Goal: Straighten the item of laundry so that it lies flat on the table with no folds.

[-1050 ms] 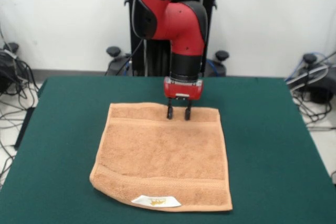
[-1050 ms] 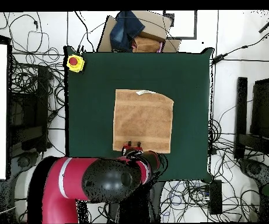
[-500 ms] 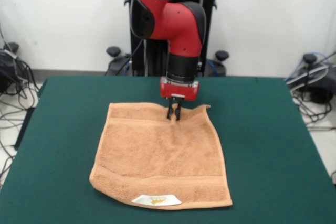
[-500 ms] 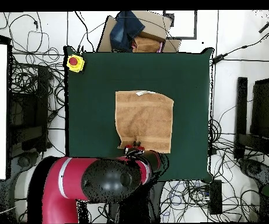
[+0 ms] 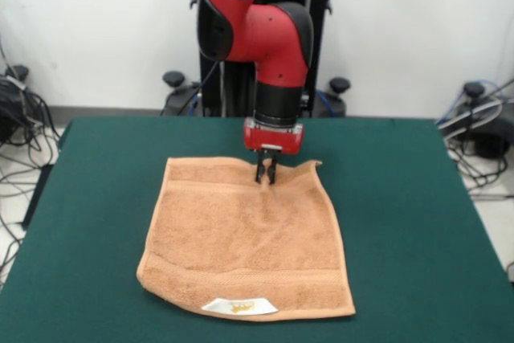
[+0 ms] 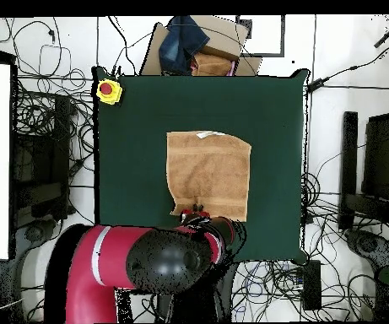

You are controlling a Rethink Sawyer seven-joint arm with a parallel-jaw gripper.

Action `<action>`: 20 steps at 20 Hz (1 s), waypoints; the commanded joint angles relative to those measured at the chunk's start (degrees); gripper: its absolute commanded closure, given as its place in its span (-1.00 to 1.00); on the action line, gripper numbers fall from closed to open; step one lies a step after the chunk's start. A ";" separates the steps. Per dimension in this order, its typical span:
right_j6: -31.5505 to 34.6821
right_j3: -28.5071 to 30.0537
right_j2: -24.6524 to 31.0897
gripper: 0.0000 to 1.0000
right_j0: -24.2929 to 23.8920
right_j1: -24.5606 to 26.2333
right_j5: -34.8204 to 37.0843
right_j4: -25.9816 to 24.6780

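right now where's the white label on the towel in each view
Front view: the label lies on the towel's bottom edge, a little left of its middle.
Overhead view: the label sits on the towel's top edge, left of middle.
Shared landmark: the gripper, shut on the towel's opposite edge; the label is on the side farthest from it in both views.

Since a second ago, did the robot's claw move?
Yes. The gripper has closed on the towel and shifted a little toward the picture's left against the towel's far edge in the front view.
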 commanded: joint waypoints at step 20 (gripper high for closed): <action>0.53 -13.68 10.00 1.00 -0.98 20.12 17.01 3.65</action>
